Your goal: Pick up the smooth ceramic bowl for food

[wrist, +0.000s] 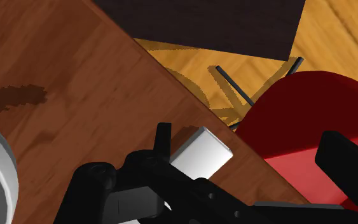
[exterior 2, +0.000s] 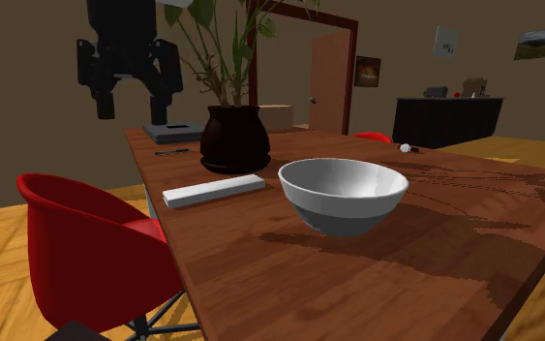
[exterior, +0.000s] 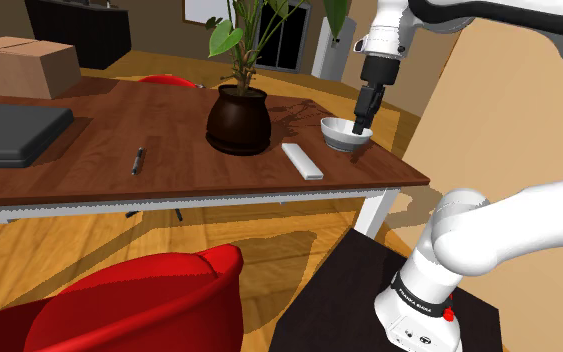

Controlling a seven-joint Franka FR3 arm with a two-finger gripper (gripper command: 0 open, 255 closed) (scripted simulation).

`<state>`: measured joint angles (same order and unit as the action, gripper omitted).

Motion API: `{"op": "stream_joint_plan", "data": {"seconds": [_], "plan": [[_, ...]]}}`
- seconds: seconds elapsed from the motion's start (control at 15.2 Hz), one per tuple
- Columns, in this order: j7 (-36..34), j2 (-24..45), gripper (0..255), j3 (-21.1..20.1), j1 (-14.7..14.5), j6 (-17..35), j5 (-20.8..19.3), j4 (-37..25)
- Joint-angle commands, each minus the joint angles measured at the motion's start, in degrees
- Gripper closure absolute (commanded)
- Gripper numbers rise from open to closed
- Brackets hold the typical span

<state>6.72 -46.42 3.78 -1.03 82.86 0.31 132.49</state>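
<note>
Red chair [exterior: 119, 310] stands nearest, before the wooden table [exterior: 89, 175]. White bowl [exterior 2: 343, 194] sits upright near the table's corner, beside a flat white bar [exterior 2: 214, 190]. Arm [exterior: 389, 35] descends steeply; gripper [exterior 2: 133, 105] hangs above the table by the bowl, fingers apart, holding nothing.

Wood-grain bench [exterior: 169, 185]. Near the end effector [exterior: 362, 128]: dark potted plant [exterior: 238, 120]; white flat bar [exterior: 302, 160], possibly a remote. Well apart from it: pen [exterior: 137, 160], dark flat case [exterior: 14, 133], cardboard box [exterior: 19, 62], red chair [exterior: 119, 305].
</note>
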Motion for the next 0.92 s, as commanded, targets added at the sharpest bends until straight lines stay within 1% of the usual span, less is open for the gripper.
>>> {"op": "stream_joint_plan", "data": {"seconds": [0.0, 0.46, 0.86], "plan": [[0.0, 0.0, 0, 0.0, 0.0, 0.0, 0.0, 0.0], [9.2, 8.2, 0, 5.5, 1.5, 5.0, -8.8, -2.8], [16.4, 16.8, 0, 9.9, 2.5, 9.8, -14.8, -7.5]]}}
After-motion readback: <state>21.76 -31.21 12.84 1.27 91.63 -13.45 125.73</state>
